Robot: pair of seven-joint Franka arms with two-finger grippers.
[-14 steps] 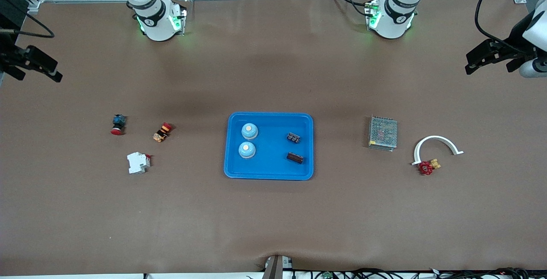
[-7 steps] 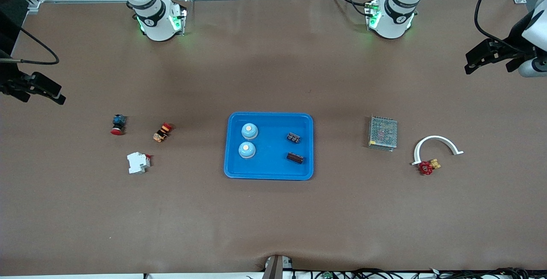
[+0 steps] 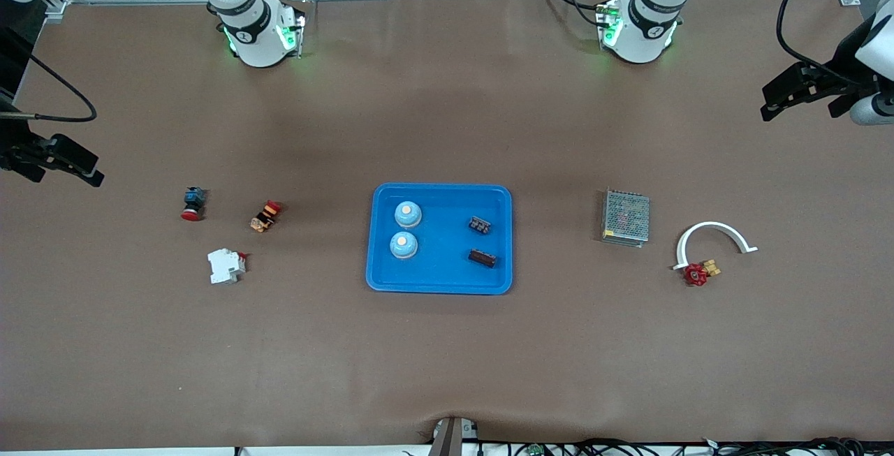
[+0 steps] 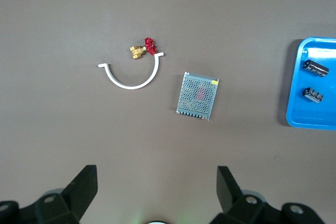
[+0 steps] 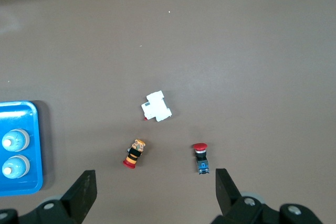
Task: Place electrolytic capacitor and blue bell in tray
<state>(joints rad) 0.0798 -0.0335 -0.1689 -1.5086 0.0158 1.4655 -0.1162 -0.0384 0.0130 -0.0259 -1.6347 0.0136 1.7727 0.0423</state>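
The blue tray lies in the middle of the bench. Inside it are two blue bells, one beside the other at the side toward the right arm's end, and two dark electrolytic capacitors at the side toward the left arm's end. All four rest on the tray floor and are apart from each other.

The left gripper hangs above the bench edge at the left arm's end, well apart from the tray. Its jaws are spread wide and hold nothing, as the left wrist view shows. The right gripper hangs above the bench edge at the right arm's end, also with wide open, empty jaws.

Toward the left arm's end lie a grey mesh box, a white curved bracket and a small red and brass valve touching the bracket's end. Toward the right arm's end lie a white breaker, a red push button and an orange and red switch.
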